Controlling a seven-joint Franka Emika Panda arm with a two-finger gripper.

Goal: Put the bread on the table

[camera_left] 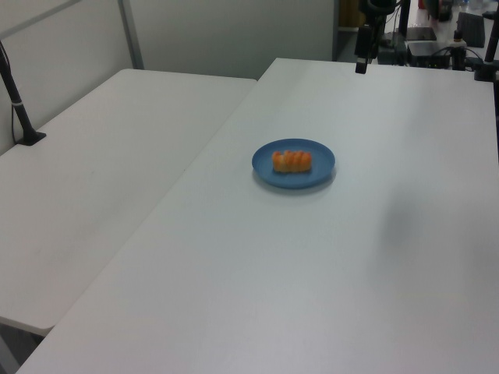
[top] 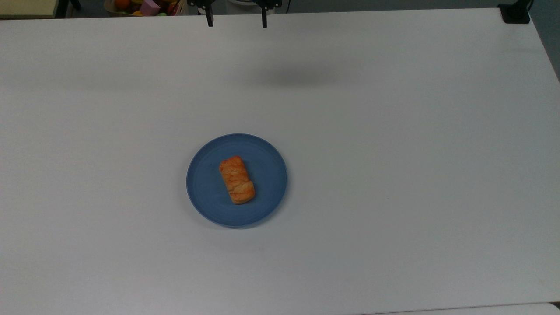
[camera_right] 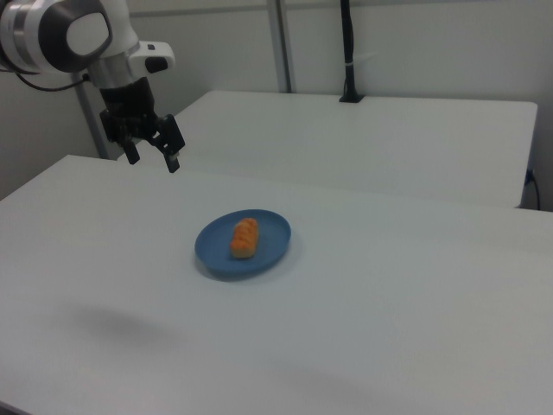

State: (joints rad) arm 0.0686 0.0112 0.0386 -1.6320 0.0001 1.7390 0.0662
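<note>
Gripper (camera_right: 153, 158) hung empty w/ fingers spread, high over the far edge of the plain white matte table (top: 393, 175), well apart from the small golden-orange flaky bread roll (top: 236, 180), which lay on a round blue plate (top: 205, 183). Best approach, probably: descend centred, pinch across the roll's short width.

Walls: plain pale panels (camera_right: 415, 43) — upper frame, right view.
Furniture: second white table (camera_left: 93, 156) — left view's left.
</note>
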